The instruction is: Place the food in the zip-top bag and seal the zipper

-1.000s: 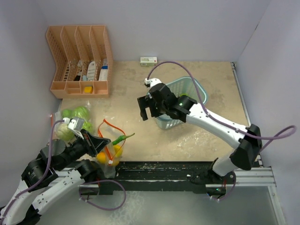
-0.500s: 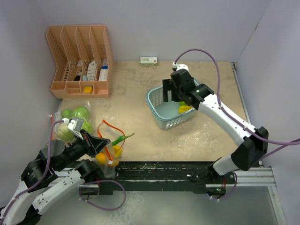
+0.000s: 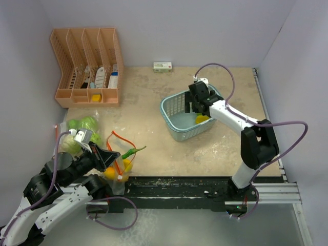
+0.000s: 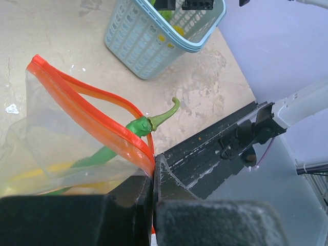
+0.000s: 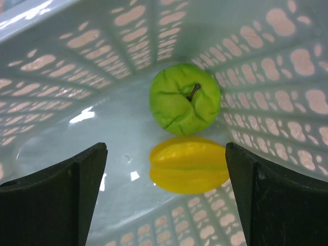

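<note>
R pincer (image 5: 165, 149) moved into basket (image 3: 177, 132), open over yellow fruit (image 5: 188, 165); L pincer (image 4: 152, 190) clamps bag (image 4: 66, 134).

A peach slotted desk organizer (image 3: 87, 66) is standing at the far left of the beige table (image 3: 225, 148), with small items sitting in its slots. A small white-and-green box (image 3: 162, 66) is lying against the far wall. A pale-blue perforated basket (image 3: 177, 132) is sitting right of centre.
</note>
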Controlling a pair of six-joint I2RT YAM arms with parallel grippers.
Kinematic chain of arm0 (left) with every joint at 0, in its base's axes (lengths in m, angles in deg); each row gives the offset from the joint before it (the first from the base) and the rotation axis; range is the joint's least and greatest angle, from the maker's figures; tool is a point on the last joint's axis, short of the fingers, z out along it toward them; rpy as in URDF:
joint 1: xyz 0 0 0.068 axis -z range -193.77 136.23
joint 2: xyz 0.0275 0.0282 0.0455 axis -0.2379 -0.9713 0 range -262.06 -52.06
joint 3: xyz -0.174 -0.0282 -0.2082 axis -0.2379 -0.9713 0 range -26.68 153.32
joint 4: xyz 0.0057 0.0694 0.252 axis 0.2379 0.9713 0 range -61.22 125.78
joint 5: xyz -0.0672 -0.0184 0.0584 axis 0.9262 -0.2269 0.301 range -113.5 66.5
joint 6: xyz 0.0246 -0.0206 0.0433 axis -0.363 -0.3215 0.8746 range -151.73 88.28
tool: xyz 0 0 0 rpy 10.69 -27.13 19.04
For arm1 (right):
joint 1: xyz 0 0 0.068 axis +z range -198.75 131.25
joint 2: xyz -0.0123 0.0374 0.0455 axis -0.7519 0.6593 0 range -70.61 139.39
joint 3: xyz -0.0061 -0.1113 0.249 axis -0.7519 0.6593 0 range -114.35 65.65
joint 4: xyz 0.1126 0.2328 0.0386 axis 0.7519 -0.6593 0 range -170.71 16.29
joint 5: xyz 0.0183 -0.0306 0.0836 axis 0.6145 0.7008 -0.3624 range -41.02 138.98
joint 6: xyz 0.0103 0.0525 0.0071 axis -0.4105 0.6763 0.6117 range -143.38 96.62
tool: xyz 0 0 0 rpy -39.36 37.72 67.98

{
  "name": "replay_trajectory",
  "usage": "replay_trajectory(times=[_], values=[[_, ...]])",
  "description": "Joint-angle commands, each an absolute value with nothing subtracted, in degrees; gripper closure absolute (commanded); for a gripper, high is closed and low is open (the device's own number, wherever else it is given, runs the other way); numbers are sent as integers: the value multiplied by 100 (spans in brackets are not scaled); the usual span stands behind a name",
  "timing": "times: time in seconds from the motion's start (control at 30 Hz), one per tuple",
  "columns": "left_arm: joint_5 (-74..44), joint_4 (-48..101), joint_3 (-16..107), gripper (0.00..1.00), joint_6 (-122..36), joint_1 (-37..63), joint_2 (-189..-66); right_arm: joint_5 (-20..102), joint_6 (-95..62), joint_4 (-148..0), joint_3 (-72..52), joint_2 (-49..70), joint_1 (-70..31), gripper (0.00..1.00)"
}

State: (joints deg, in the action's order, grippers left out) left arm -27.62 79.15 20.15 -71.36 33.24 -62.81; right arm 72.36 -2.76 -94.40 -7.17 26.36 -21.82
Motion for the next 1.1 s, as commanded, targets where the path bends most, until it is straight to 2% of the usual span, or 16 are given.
replay_trajectory(times=[0.0, 0.23, 0.43, 0.67, 0.77, 0.83, 0.97, 1.07], values=[[-2851, 7655, 2040, 100, -7022, 3334, -6366, 7792, -163, -8520, -534, 2690, -2177, 1], [-2868, 7784, 2048, 100, -7043, 3334, -6323, 8161, 154, -8178, -449, 3169, -2184, 2], [-2915, 7868, 2095, 100, -7088, 3334, -6211, 8488, 532, -8208, -474, 3534, -2182, 6], [-2930, 7949, 2139, 100, -7064, 3334, -6210, 8703, 759, -8190, -380, 3811, -2186, 36], [-2935, 7964, 2140, 100, -7074, 3334, -6190, 8719, 815, -8034, -177, 3655, -2179, 54], [-2938, 7967, 2140, 100, -7082, 3332, -6184, 8711, 798, -7940, -62, 3451, -2178, 62], [-2946, 7961, 2131, 100, -7085, 3334, -6189, 8388, 500, -7812, 27, 2949, -2178, 70], [-2949, 7948, 2123, 100, -7092, 3332, -6194, 6995, 222, -7620, 99, 2478, -2177, 71]])
